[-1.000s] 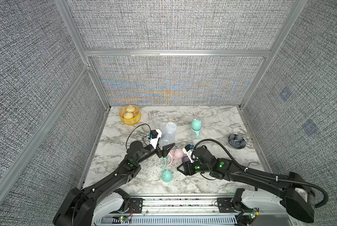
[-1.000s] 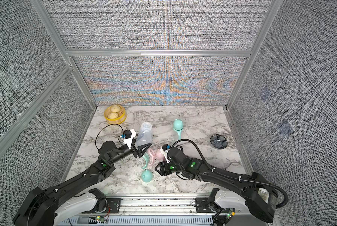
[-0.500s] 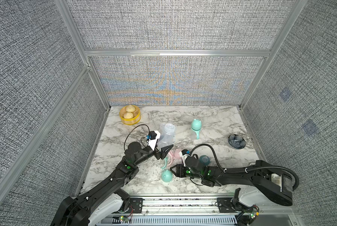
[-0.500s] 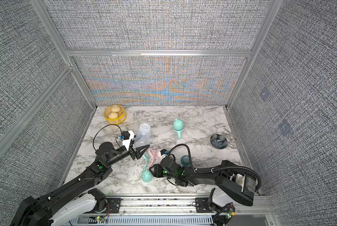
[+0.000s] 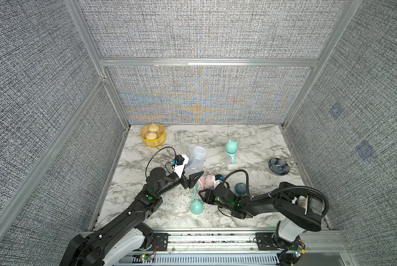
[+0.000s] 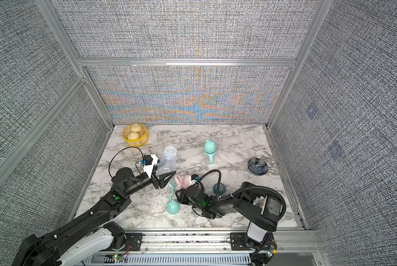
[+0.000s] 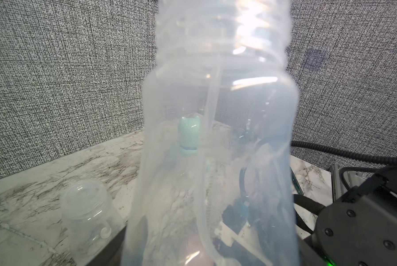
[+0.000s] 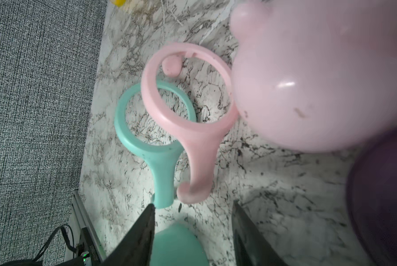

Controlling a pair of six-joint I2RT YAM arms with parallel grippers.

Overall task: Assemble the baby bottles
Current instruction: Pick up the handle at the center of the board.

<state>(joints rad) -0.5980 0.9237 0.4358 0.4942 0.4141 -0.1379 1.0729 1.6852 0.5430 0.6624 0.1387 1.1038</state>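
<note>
Currently: L gripper clamped on clear bottle, tilted. R gripper: jaws half-apart, empty, just beside pink handle ring.

- Both top views are bright and even, with soft overhead light and only faint shadows on the table.
- The back wall shimmers with rainbow moiré in both.
- Left wrist view: the clear bottle is way too close, all hazy, with white glare streaks up top.
- Right wrist view: the pink cap is blurry with one small highlight, while the pink ring looks sharper.
</note>
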